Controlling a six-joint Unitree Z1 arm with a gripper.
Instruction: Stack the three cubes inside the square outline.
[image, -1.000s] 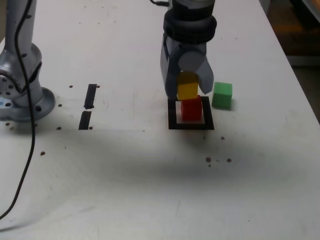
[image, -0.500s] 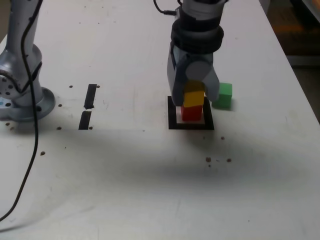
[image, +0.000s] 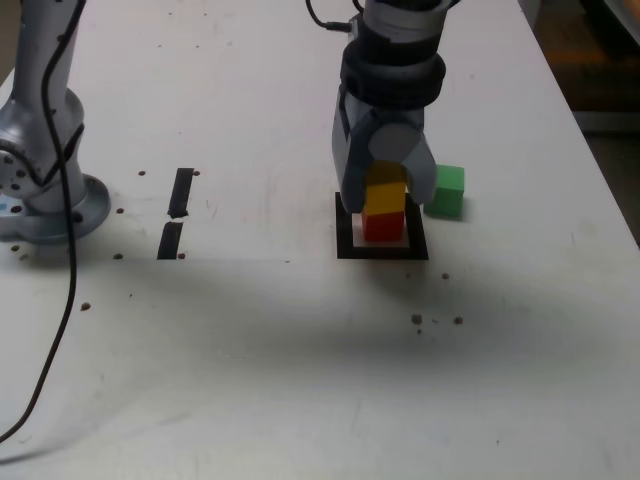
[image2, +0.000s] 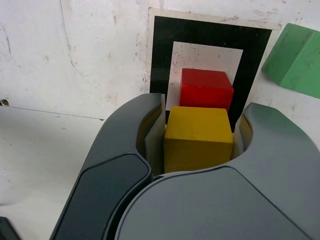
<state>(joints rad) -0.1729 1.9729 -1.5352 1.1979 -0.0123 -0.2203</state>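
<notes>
Three cubes are in play here: the jaws (image2: 199, 137) are clamped on the yellow cube (image2: 198, 138), which sits on or just above the red cube (image: 382, 224) inside the square outline (image: 347, 224) on the table (image: 300, 330), while the green cube (image: 445, 191) waits just outside one jaw, beside the outline. The wrist view shows yellow sitting a touch off the red one's face, so I'd say settle it flat and square before letting go. Open gently and lift straight up, steering clear of green.
</notes>
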